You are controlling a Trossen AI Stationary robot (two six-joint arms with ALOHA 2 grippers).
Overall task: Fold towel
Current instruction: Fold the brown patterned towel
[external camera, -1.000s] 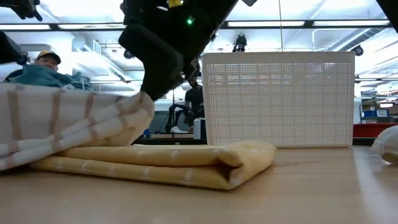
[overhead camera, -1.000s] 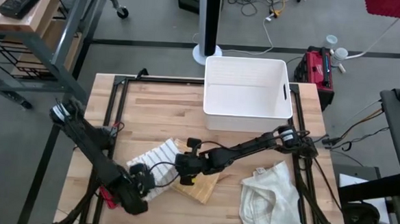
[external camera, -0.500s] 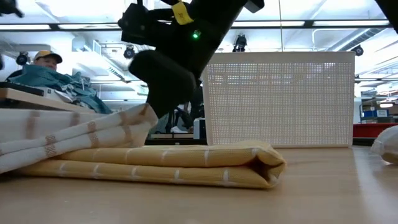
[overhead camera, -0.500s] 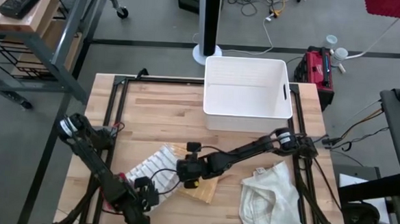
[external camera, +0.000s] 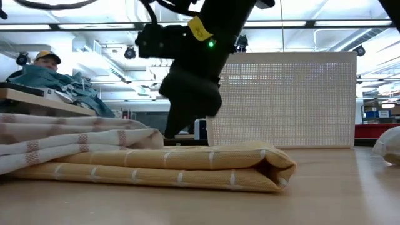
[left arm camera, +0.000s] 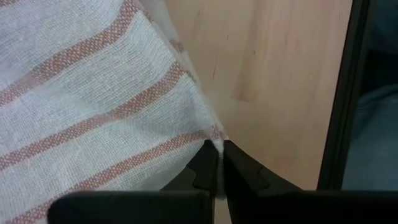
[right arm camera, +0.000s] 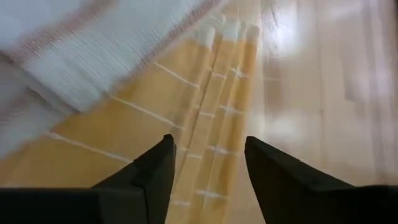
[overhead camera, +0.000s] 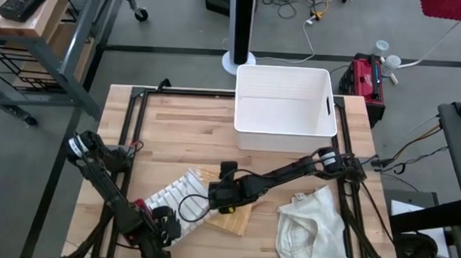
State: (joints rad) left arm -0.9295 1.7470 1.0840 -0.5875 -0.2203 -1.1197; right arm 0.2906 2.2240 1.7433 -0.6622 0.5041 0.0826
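Left gripper [left arm camera: 217, 163]: I see it pinched on the striped towel [overhead camera: 173, 195] corner, near the bench's [overhead camera: 183, 126] front edge.
Right gripper [right arm camera: 208, 165]: fingers apart, apparently holding nothing, over the yellow towel [external camera: 181, 166].
Striped towel: front-left, overlapping the yellow one.

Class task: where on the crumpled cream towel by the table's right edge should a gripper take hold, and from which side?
Grip a raised fold of the crumpled cream towel from straight above: it lies bunched with no flat corner showing, and the open right gripper sits nearest.
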